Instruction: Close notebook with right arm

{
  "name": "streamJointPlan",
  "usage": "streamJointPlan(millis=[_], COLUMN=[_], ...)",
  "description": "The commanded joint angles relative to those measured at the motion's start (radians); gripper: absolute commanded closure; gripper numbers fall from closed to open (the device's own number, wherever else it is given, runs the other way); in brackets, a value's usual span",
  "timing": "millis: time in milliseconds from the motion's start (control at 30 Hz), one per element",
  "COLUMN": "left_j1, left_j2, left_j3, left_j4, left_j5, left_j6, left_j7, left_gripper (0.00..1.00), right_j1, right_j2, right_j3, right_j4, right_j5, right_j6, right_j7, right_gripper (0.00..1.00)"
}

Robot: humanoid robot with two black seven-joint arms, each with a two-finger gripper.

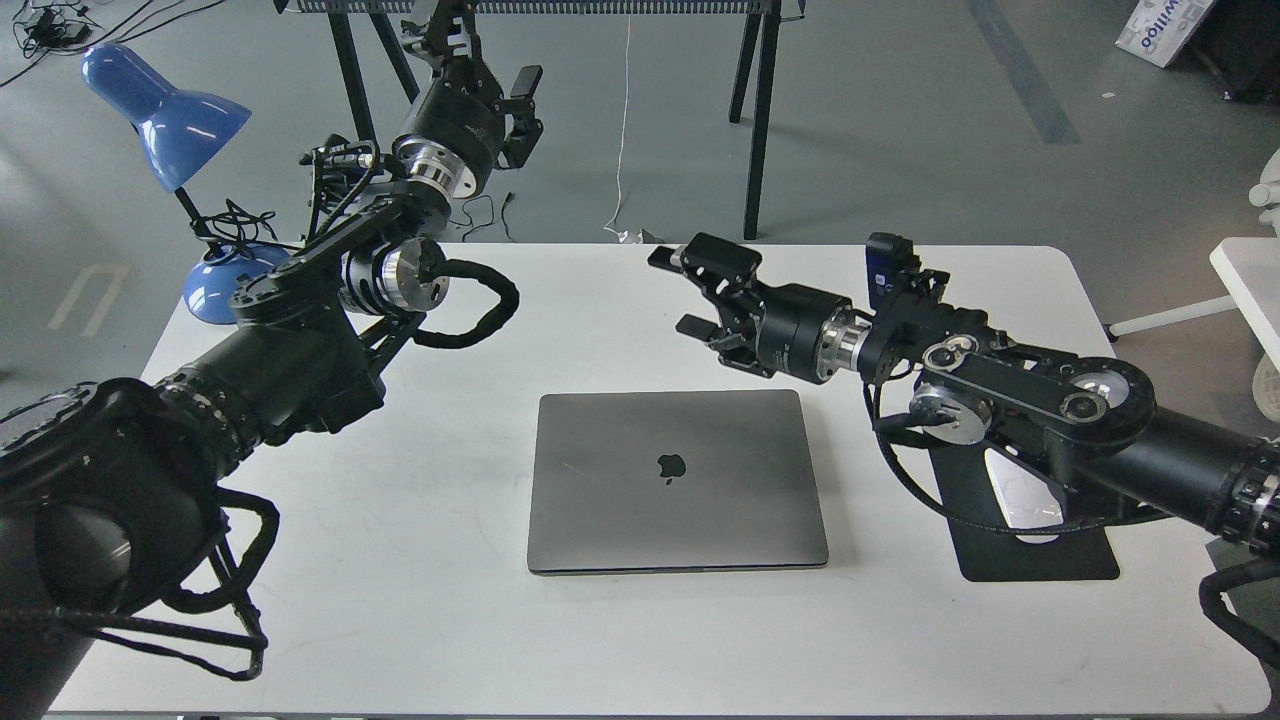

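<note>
The notebook (677,481) lies shut and flat in the middle of the white table (420,560), lid up, with the dark apple logo showing. My right gripper (678,291) is open, its two fingers spread one above the other. It hovers behind the notebook's far edge, above the table and apart from the lid, holding nothing. The right arm (1010,395) comes in from the right, with a small blue part near its wrist. My left gripper (522,105) is raised high at the back left, beyond the table's far edge, and its fingers are spread apart.
A black mouse pad (1040,555) with a white mouse (1020,500) lies right of the notebook, partly under the right arm. A blue desk lamp (170,115) stands at the table's far left corner. Black trestle legs (755,110) stand behind the table.
</note>
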Motion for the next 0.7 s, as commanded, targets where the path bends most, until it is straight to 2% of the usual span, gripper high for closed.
streamJointPlan(millis=[0,167,333,667], left_j1=[0.0,0.0,0.0,0.0], left_j2=[0.0,0.0,0.0,0.0], left_j3=[0.0,0.0,0.0,0.0], left_j4=[0.0,0.0,-0.001,-0.001], left_j5=[0.0,0.0,0.0,0.0], left_j6=[0.0,0.0,0.0,0.0], left_j7=[0.0,0.0,0.0,0.0], left_gripper=[0.0,0.0,0.0,0.0], right_j1=[0.02,0.011,-0.003,-0.09], right_j2=[0.008,0.008,0.006,0.0], right_j3=[0.133,0.221,0.27,0.354], right_j4=[-0.112,-0.133,-0.135,-0.126], right_j5=[0.011,0.018,0.145,0.319], right_j6=[0.004,0.004,0.008,0.08], right_j7=[0.0,0.001,0.004,0.009], right_gripper=[0.0,0.0,0.0,0.0])
